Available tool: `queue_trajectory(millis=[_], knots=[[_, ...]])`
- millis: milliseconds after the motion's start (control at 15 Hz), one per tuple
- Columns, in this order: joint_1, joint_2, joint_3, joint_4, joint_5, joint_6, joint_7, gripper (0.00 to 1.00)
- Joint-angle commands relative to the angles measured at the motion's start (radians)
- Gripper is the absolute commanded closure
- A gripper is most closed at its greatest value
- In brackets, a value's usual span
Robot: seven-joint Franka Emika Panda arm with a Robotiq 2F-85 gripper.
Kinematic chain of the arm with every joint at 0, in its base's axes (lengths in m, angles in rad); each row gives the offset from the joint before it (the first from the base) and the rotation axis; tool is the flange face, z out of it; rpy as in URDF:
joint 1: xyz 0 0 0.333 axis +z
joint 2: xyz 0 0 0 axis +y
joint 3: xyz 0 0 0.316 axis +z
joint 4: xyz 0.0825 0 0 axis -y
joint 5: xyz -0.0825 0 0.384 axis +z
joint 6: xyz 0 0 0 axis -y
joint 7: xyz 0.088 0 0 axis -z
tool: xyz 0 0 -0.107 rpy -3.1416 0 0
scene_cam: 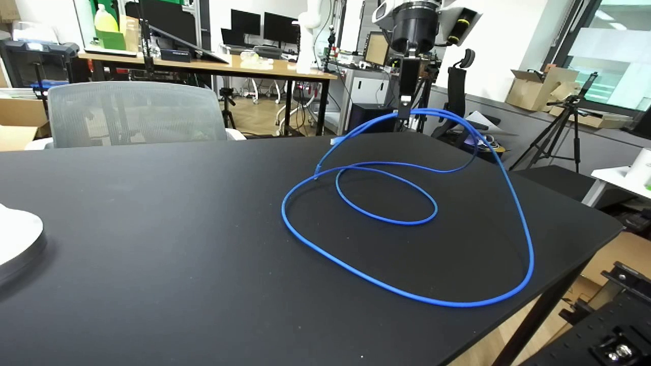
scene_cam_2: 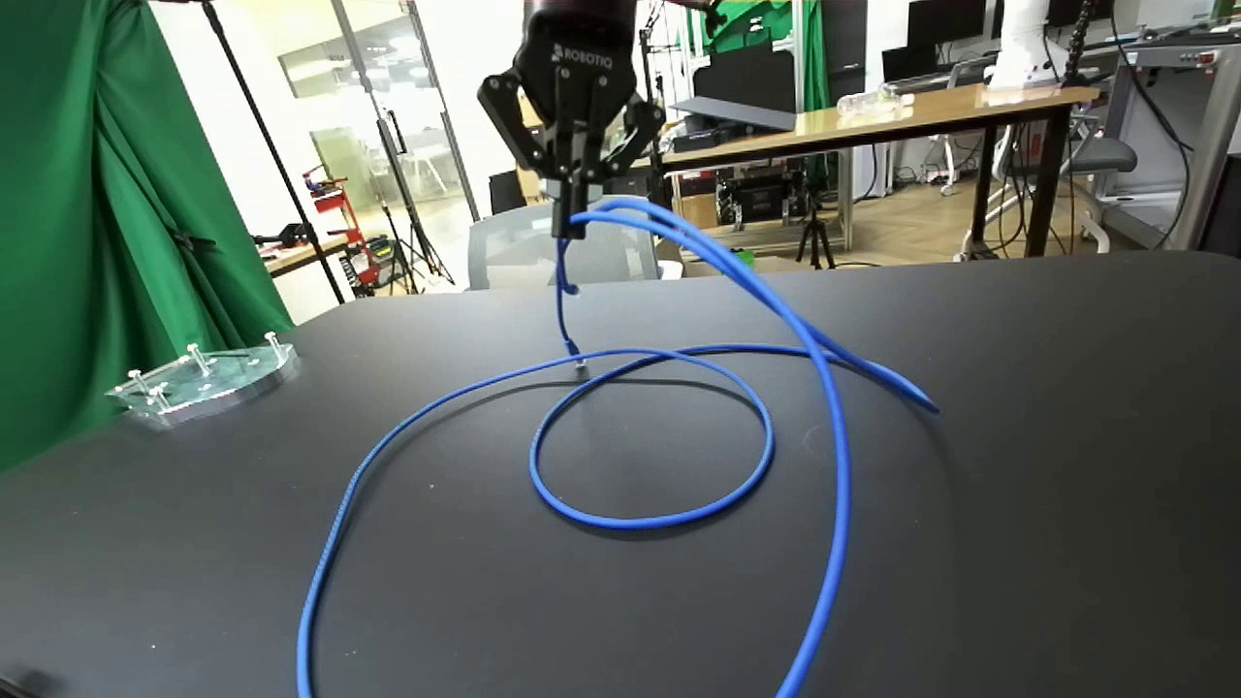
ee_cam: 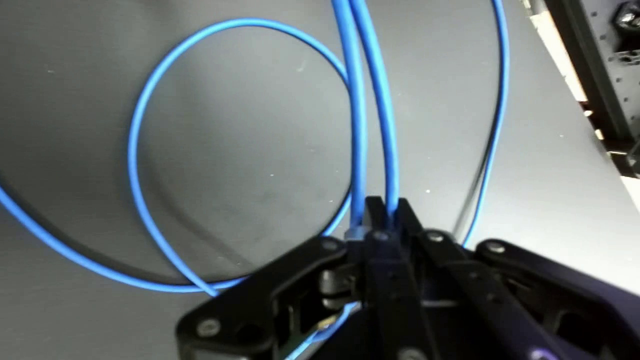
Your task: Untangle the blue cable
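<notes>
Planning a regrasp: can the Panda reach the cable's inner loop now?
Probably not: the gripper is shut on raised blue cable and must likely release it before taking the inner loop.

Small loop point(ee_cam: 245, 22): I can see black table point(scene_cam: 152, 229) in the middle, so there's room to reach down inside the blue cable point(scene_cam_2: 620, 523).
Up high: the gripper point(scene_cam_2: 570, 221) is in the way above part of the blue cable, and two lifted strands point(ee_cam: 358, 125) hang over one side.
Gap: room to slip under the blue cable's lifted part.
Open side: a wide stretch of table, from the blue cable to the white round thing point(scene_cam: 18, 229).
See-through plate point(scene_cam_2: 218, 383): its bolts point(scene_cam_2: 199, 359) poke up, well apart from the blue cable.
Table edge: near the big loop point(scene_cam: 457, 304) of the blue cable, with a black metal frame point(scene_cam: 610, 325) past it.
</notes>
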Motion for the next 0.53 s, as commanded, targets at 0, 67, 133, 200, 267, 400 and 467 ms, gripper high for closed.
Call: queue_trajectory(millis=[0, 67, 133, 200, 267, 400, 467], knots=[[-0.002, 0.032, 0.005, 0.060, 0.067, -0.126, 0.012, 0.98], [0.003, 0.037, -0.003, 0.059, 0.076, -0.116, 0.063, 0.98], [0.006, 0.051, -0.016, 0.061, 0.077, -0.104, 0.128, 0.98], [0.003, 0.065, -0.021, 0.069, 0.077, -0.113, 0.162, 0.98], [0.001, 0.077, -0.028, 0.068, 0.067, -0.109, 0.202, 0.98], [0.001, 0.081, -0.039, 0.056, 0.060, -0.092, 0.284, 0.98], [0.006, 0.077, -0.044, 0.043, 0.038, -0.058, 0.313, 0.98]])
